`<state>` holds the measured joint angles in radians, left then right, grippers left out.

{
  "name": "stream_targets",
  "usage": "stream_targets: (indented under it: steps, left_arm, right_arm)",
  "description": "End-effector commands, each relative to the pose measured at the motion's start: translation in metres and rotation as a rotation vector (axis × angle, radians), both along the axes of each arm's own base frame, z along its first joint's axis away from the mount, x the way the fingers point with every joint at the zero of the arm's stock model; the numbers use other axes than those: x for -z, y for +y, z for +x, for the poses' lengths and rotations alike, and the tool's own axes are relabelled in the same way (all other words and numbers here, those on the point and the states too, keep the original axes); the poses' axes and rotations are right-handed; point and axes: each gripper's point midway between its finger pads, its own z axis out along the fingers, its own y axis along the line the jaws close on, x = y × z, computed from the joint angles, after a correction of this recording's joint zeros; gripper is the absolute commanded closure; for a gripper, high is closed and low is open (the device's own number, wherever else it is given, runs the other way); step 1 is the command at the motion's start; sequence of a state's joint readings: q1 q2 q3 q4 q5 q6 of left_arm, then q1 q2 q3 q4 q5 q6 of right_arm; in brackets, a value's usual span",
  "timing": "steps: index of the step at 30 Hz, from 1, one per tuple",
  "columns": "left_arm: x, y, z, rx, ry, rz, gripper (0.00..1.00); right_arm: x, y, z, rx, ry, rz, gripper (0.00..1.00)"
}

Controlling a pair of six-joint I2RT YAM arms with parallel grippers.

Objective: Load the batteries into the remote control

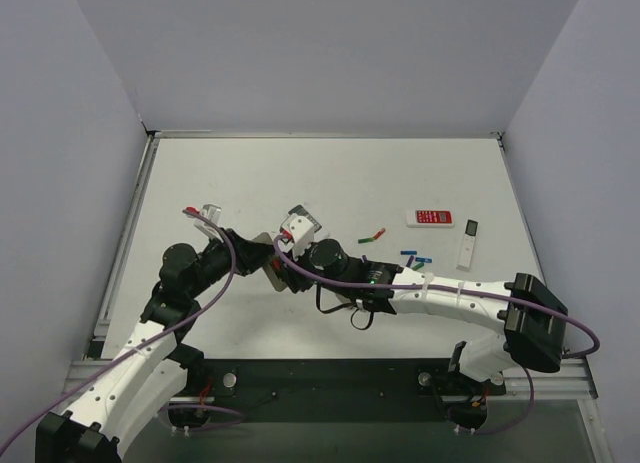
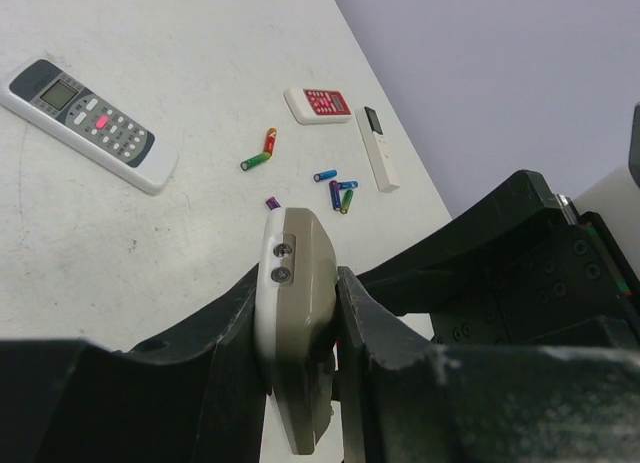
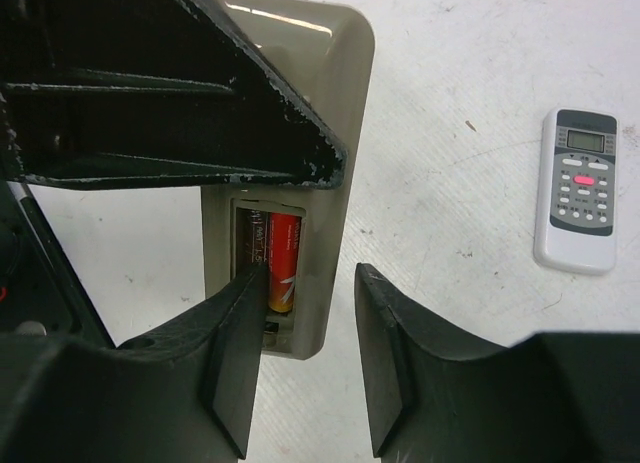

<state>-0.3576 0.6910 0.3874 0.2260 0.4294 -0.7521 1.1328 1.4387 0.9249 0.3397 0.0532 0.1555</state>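
Four remotes in total: one held, three lying on the table [image 2: 150,253].

Left gripper [image 2: 296,283] pinches the remote control [image 2: 303,373] by its front and back, jaws clamped on both sides. The tan-grey back faces the right wrist camera.

Battery bay is open.
- One red battery [image 3: 283,255] is seated in the right-hand slot.
- The slot at its 9 o'clock is dark, so I can't tell if it's filled.

Right gripper [image 3: 308,283] has its jaws spread and holds nothing. Its tips sit at the bay's lower end. One fingertip [image 3: 248,283] overlaps the bay's bottom-left corner; I can't tell whether it touches.

Loose batteries [image 2: 335,188] on the table, left wrist view: about seven, count not firm because some touch.
- Two (red-yellow, green) lie in a V at 12 o'clock from the held remote.
- Four (blue, purple, green) are bunched at 1 o'clock.
- One purple end pokes out just behind the remote's top edge.

Three idle remotes, same view:
- White remote with grey display [image 2: 90,123] at 10 o'clock, face up.
- Red flat remote [image 2: 320,104] at 12 o'clock, beyond the batteries.
- Slim white remote [image 2: 378,148] with a dark display, near the red one at its 4 o'clock, not touching.

In the top view the loose batteries lie at 3 o'clock from the two grippers.
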Motion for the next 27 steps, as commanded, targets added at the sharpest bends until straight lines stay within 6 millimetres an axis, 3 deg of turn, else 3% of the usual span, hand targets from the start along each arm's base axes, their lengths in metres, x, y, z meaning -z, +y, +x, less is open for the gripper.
stream_targets:
  steps: [1,14,20,27]
  left_arm:
    - [-0.018,-0.004,-0.005,0.021,-0.040,-0.067,1.00]
    - [-0.009,-0.001,-0.008,0.007,-0.024,-0.071,1.00]
    - [-0.010,0.001,-0.008,-0.004,-0.026,-0.067,1.00]
    - [-0.011,0.001,-0.008,-0.008,-0.028,-0.070,1.00]
  right_arm:
    - [-0.039,0.007,0.028,0.108,-0.100,0.092,0.65]
    - [-0.054,0.012,0.037,0.148,-0.137,0.153,0.66]
    - [-0.053,0.012,0.041,0.165,-0.150,0.147,0.71]
    - [-0.049,0.005,0.048,0.221,-0.147,0.138,0.93]
